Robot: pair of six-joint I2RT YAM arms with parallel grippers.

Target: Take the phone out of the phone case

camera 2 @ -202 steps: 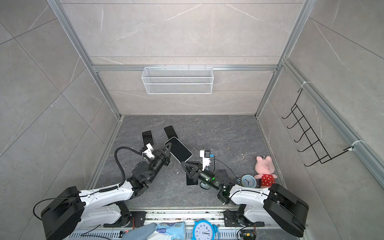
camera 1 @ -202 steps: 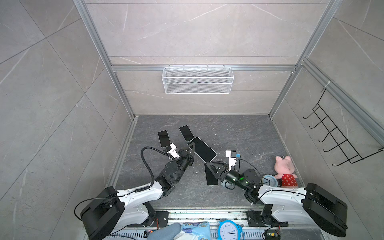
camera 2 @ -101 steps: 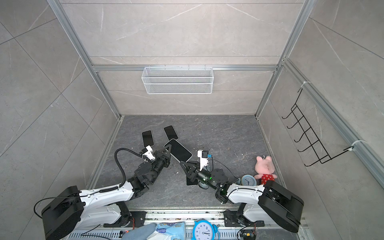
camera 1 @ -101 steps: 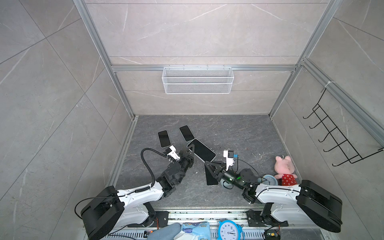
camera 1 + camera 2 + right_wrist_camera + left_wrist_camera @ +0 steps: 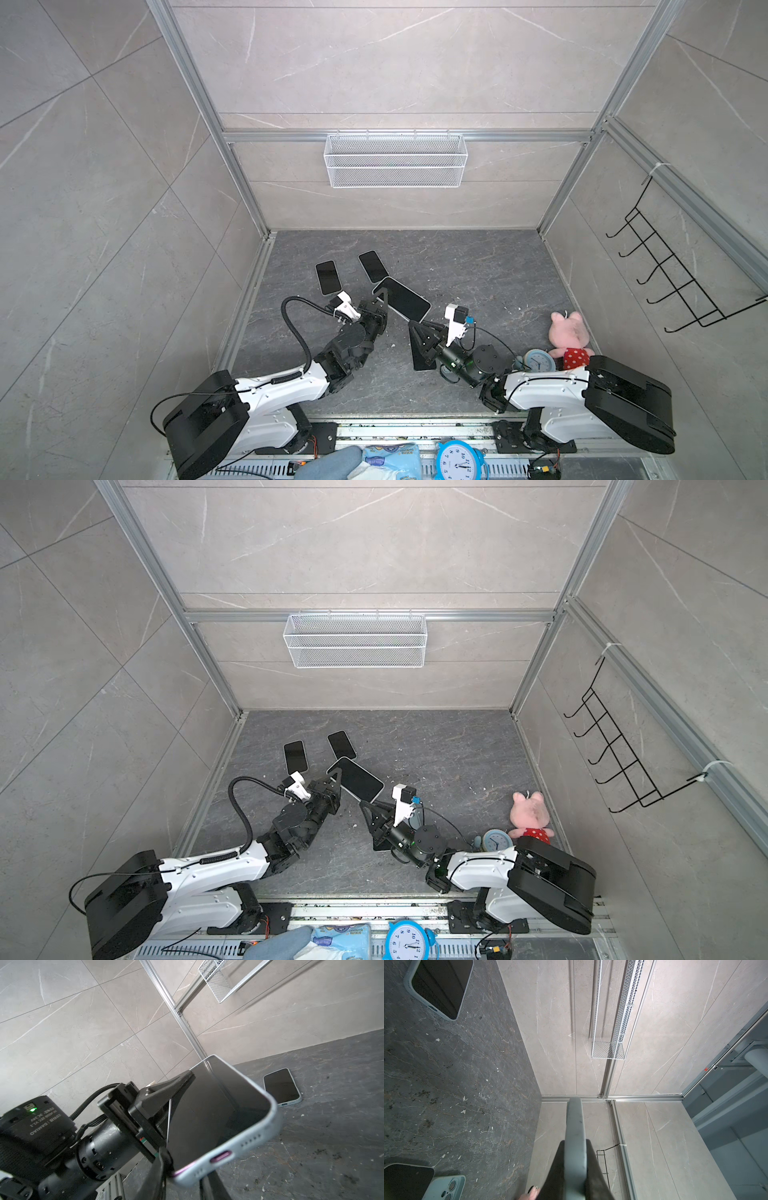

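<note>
Phone case (image 5: 249,1142), pale blue-grey, with the phone (image 5: 207,1109) seated inside, held tilted and clear above the dark bench (image 5: 478,270), near its middle. Left claw (image 5: 381,298) is clamped tight on the case's long side edge. Right claw (image 5: 415,326) straddles the port-end corner, jaws partly apart; whether it grips cannot be told.

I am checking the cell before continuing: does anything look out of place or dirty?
White flecks litter the dark floor, like debris. A pink plush pig and small clock sit by the right arm's base, unrelated to the task.
</note>
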